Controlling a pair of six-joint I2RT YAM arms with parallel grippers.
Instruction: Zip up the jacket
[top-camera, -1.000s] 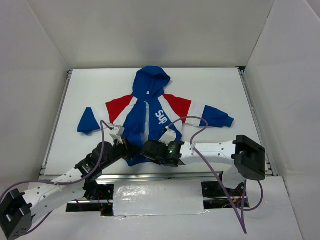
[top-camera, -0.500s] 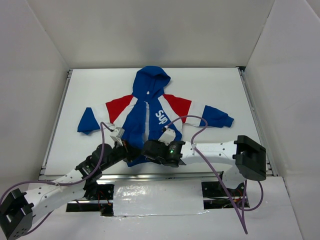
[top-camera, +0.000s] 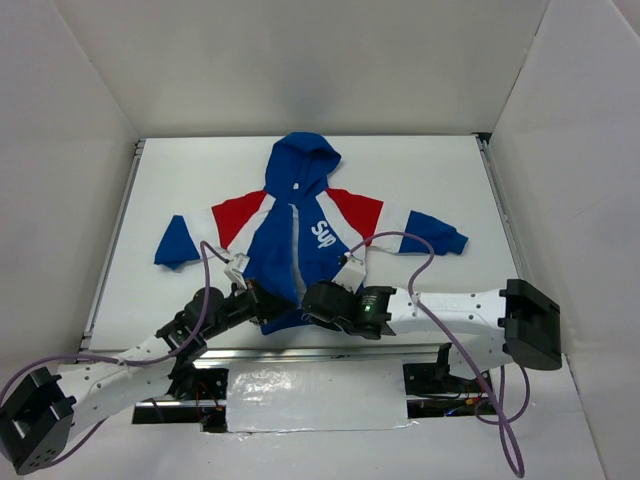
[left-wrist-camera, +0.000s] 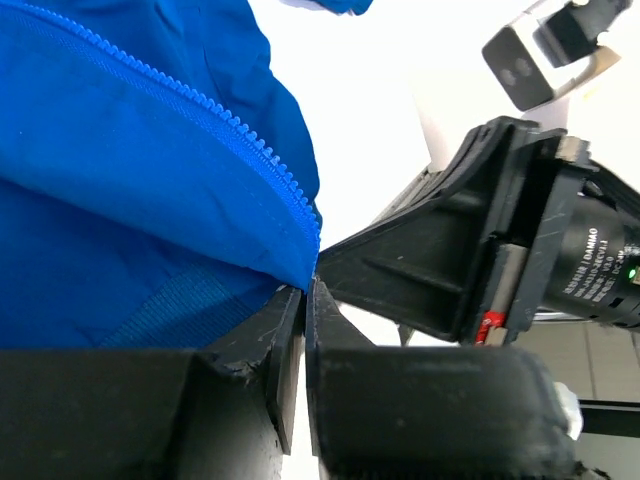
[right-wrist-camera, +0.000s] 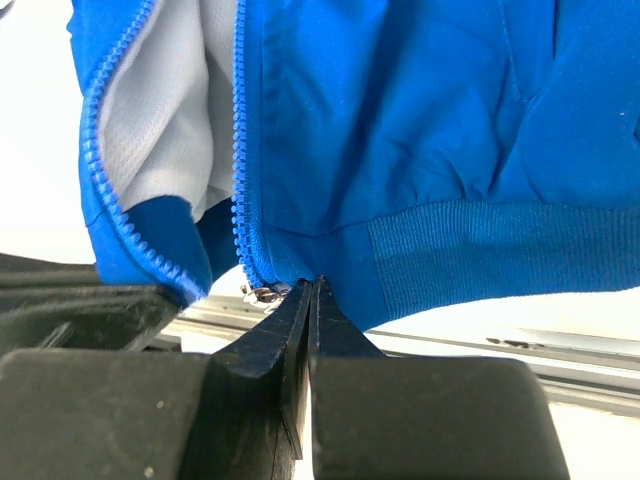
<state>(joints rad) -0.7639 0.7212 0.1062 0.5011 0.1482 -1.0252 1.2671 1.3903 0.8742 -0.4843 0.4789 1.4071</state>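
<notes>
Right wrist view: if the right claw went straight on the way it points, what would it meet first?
The jacket: its ribbed hem at the foot of the zipper. The right claw looks about touching it, though depth is unclear.

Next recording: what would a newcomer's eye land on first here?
The red, white and blue jacket stands out, spread flat mid-table with its hood away from the arms and its zipper open over white lining. Next, both grippers sit together at its near hem. The right gripper is shut beside the zipper's bottom end, and the left gripper is nearly closed at the other front corner.
</notes>
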